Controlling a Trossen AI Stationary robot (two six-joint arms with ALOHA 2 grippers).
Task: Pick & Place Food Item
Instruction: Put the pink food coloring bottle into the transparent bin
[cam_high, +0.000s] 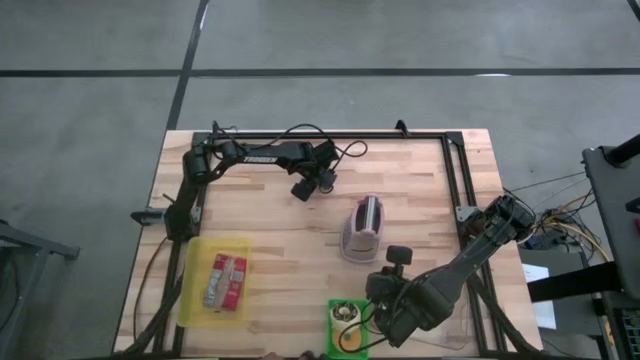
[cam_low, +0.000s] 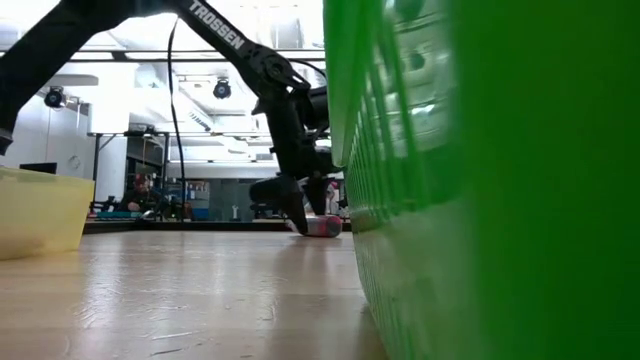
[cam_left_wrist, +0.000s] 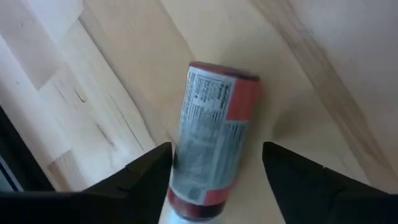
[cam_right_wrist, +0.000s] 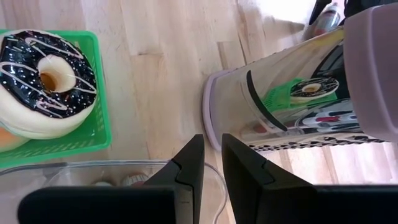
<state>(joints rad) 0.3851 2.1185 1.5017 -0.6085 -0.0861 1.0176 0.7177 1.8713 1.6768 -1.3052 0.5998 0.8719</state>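
High view, toaster (cam_high: 363, 228) mid-table, yellow tray (cam_high: 196, 300), green basket (cam_high: 334, 340).

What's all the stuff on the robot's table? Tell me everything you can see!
Can: one, red with a grey label, lying on its side at the far middle of the table, between the left gripper's fingers.
Toaster: one, pale and shiny, table middle.
Yellow bin: one, near left, holding red and white packets.
Green basket: one, near edge, right of the middle.
Doughnut: one, dark icing with white stripes, in the green basket.
Clear tub: one, beside the basket, contents unclear.
Table: one, light wood.
Left gripper: open around the can.
Right gripper: nearly shut, empty, over the clear tub.
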